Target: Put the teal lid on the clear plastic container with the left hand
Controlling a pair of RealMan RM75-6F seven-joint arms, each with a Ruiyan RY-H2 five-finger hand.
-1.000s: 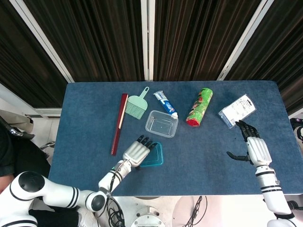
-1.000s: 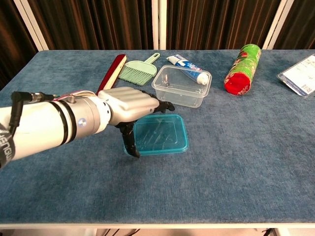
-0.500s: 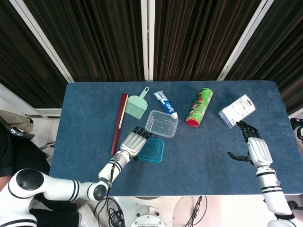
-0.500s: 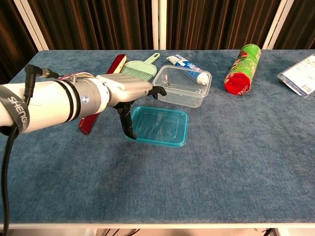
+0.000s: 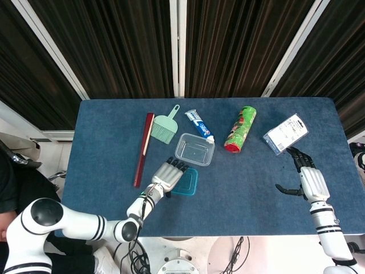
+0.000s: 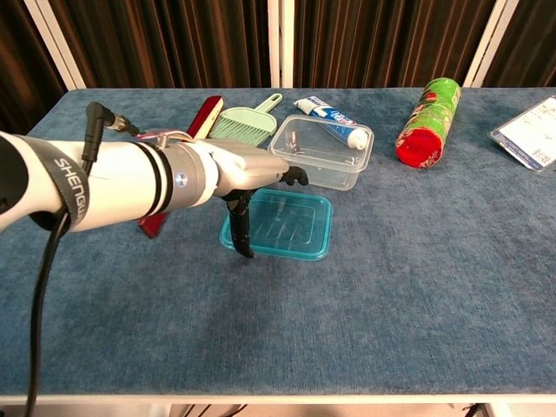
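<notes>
The teal lid [image 6: 291,228] is just in front of the clear plastic container [image 6: 323,153], which stands open and empty; the two do not touch. My left hand [image 6: 248,174] is open over the lid at its left edge, thumb down at the near-left corner and fingers stretched over its top. The head view has this hand [image 5: 167,175] covering the left part of the lid [image 5: 187,182], below the container [image 5: 195,149]. My right hand [image 5: 305,178] hovers with fingers spread and nothing in it at the table's right front.
Behind the container lie a toothpaste tube [image 6: 333,120], a green hand brush [image 6: 241,124] and a red stick [image 6: 195,122]. A green can with a red end [image 6: 426,111] lies to the right, and a white packaged card [image 5: 286,133] just beyond the right hand.
My left hand has slid the lid a little away from the front edge toward the container; the lid stayed flat on the table. The right hand has barely moved.
</notes>
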